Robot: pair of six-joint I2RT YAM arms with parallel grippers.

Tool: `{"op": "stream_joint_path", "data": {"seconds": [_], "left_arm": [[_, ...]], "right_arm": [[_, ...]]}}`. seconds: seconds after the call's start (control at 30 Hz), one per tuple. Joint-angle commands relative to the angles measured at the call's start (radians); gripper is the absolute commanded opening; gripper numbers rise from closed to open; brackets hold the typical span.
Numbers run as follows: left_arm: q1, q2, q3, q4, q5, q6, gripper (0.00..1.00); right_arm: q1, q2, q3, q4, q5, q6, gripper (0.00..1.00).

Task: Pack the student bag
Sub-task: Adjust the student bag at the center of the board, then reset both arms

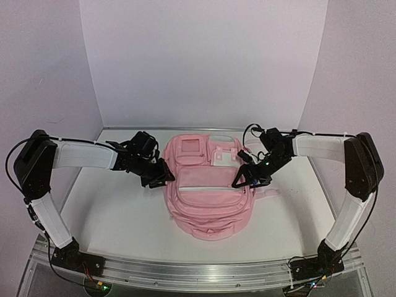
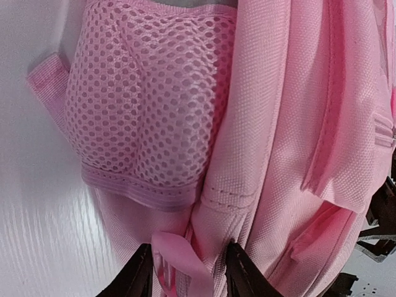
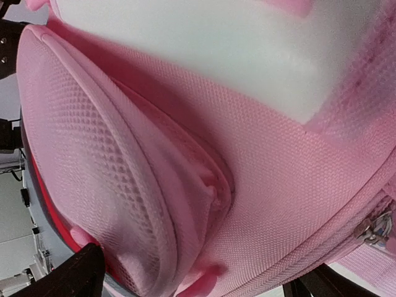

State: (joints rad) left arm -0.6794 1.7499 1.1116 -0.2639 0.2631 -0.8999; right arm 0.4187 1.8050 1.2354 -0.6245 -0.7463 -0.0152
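The student bag (image 1: pixel 207 198), a large pink backpack, lies flat mid-table with its front pockets up. My left gripper (image 1: pixel 162 175) is at its left side. In the left wrist view its jaws (image 2: pixel 189 279) are drawn in on a pink side seam and pull tab below the mesh pocket (image 2: pixel 148 105), and both fingertips (image 2: pixel 241 275) touch fabric. My right gripper (image 1: pixel 245 179) is at the bag's right side. It is wide open there (image 3: pixel 198 283), its fingers (image 3: pixel 77 275) standing either side of the bulging side panel of the bag (image 3: pixel 247 161).
A white card (image 1: pixel 224 156) lies on the bag's upper part beside a small window pocket (image 1: pixel 190 148). White backdrop walls close the back and sides. A metal rail (image 1: pixel 198 269) runs along the table's near edge. The other arm's black parts (image 2: pixel 380 229) show beyond the bag.
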Motion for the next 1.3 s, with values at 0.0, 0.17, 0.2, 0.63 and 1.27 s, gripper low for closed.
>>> {"op": "stream_joint_path", "data": {"seconds": [0.0, 0.17, 0.2, 0.63, 1.27], "left_arm": [[-0.056, -0.106, -0.071, -0.052, 0.053, -0.064, 0.41], [-0.010, -0.144, -0.060, -0.146, -0.027, -0.054, 0.54], [0.000, -0.146, -0.053, -0.150, -0.030, -0.047, 0.57], [0.160, -0.213, 0.266, -0.456, 0.013, 0.138, 1.00], [0.481, -0.403, 0.065, -0.607, 0.028, 0.214, 1.00]], "right_arm": [[0.053, -0.024, -0.017, 0.013, -0.104, 0.043, 0.98], [0.108, -0.053, 0.002, 0.014, -0.140, 0.060, 0.98], [0.121, -0.064, 0.001, 0.013, -0.136, 0.059, 0.98], [-0.027, -0.239, 0.236, -0.160, 0.056, -0.053, 0.98], [-0.520, -0.240, 0.091, -0.234, 0.189, -0.197, 0.98]]}}
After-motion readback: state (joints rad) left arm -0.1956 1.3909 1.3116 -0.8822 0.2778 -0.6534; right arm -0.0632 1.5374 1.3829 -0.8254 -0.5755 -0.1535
